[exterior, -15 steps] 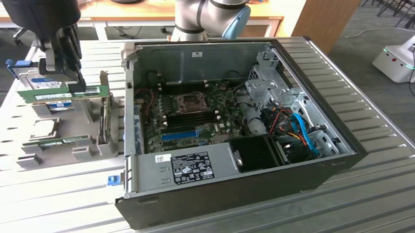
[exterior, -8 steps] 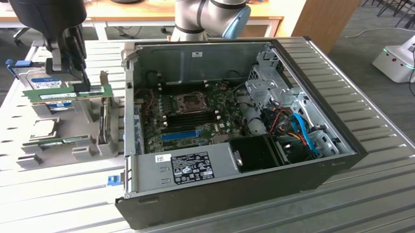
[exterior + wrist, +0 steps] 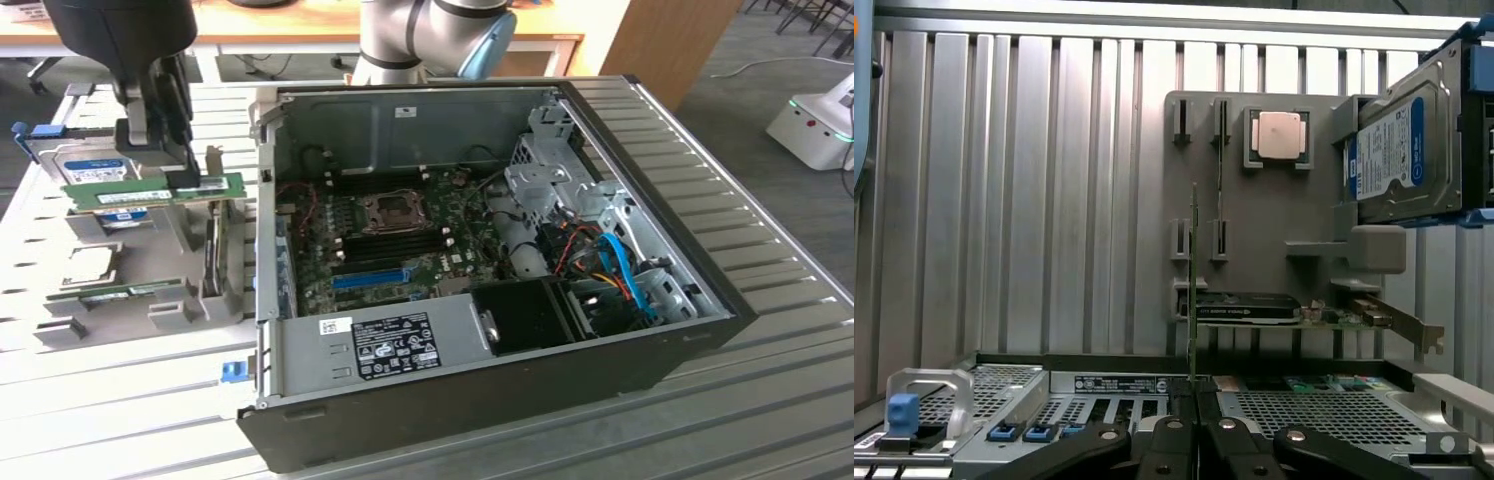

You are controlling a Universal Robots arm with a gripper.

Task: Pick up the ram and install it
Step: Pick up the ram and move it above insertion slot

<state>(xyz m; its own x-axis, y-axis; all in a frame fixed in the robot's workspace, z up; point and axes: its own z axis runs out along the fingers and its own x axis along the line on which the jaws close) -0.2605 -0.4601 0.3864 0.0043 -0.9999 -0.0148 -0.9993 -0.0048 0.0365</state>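
Open computer case (image 3: pixel 534 390) lies on the ribbed metal table (image 3: pixel 761 420), motherboard (image 3: pixel 400 240) exposed; beside it a grey rack (image 3: pixel 1274 230) carries a blue-labelled hard drive (image 3: pixel 1399 155) and a processor chip (image 3: pixel 1278 135).

Arm (image 3: pixel 400 40) cropped at the frame edge, ram (image 3: pixel 1194 290) base hidden between jaws, hard drive (image 3: pixel 1409 150) label probably unreadable

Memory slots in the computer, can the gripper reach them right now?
Probably yes: the case lies open, nothing covers the memory slots, and the gripper, holding the ram, hangs beside the case.

Bright even light, glare on ribbed table (image 3: pixel 1004 200), shadowed case (image 3: pixel 400 130) interior
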